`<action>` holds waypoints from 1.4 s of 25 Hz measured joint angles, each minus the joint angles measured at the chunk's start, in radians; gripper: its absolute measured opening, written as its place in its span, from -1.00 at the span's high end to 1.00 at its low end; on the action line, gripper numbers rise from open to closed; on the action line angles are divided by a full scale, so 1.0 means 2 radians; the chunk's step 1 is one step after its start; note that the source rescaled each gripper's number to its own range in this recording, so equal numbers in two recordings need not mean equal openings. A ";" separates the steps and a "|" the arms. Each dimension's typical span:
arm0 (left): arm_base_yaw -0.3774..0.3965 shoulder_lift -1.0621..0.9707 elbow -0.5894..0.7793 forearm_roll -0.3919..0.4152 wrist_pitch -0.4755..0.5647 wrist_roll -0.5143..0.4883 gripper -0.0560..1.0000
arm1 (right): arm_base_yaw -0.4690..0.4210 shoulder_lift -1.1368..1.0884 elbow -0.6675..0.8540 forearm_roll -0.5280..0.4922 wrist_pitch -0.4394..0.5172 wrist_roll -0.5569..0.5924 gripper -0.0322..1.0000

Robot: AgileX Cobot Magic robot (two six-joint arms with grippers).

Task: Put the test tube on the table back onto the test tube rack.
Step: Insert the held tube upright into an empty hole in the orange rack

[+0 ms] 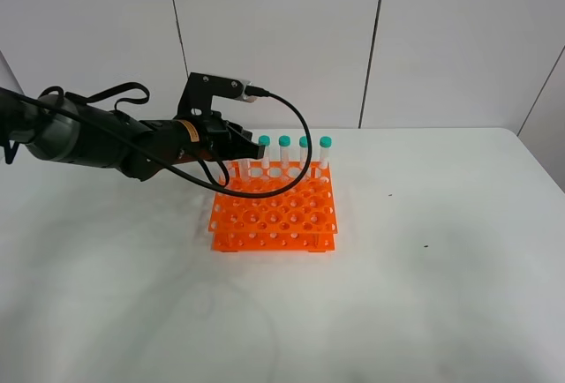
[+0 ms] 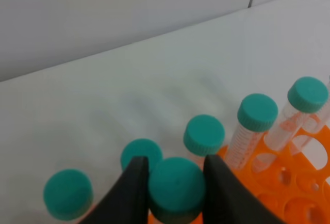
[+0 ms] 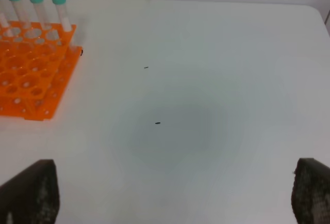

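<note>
Clamped on the teal cap of the test tube (image 2: 175,190), upright at the back-left corner of the test tube rack (image 1: 275,211): left gripper (image 2: 176,175). Seated in a hole or not, cannot tell. Just beside, along the rack's back edge, other capped tubes (image 1: 284,153). Spread wide over bare worktop (image 3: 206,79) right of the rack: right gripper (image 3: 171,193), holding nothing.

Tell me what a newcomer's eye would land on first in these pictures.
The bright orange test tube rack stands out in the middle of the white table, with teal-capped tubes upright along its far row. At its far left corner, the left gripper grips the teal cap of the test tube.
</note>
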 joint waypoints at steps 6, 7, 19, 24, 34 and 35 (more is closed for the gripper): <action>0.000 0.008 0.000 0.000 -0.002 0.000 0.89 | 0.000 0.000 0.000 0.000 0.000 0.000 -1.00; 0.000 0.012 0.000 0.000 -0.006 0.000 0.89 | 0.000 0.000 0.000 0.000 0.000 0.000 -1.00; 0.000 0.034 0.000 0.000 -0.016 0.000 0.89 | 0.000 0.000 0.000 0.000 0.000 0.000 -1.00; 0.000 0.034 0.007 0.000 -0.025 0.000 0.89 | 0.000 0.000 0.000 0.000 0.000 0.000 -1.00; 0.000 0.034 0.011 0.000 -0.025 0.000 0.89 | 0.000 0.000 0.000 0.000 0.000 0.000 -1.00; 0.000 0.034 0.011 0.000 -0.025 0.000 0.89 | 0.000 0.000 0.000 0.000 0.000 0.000 -1.00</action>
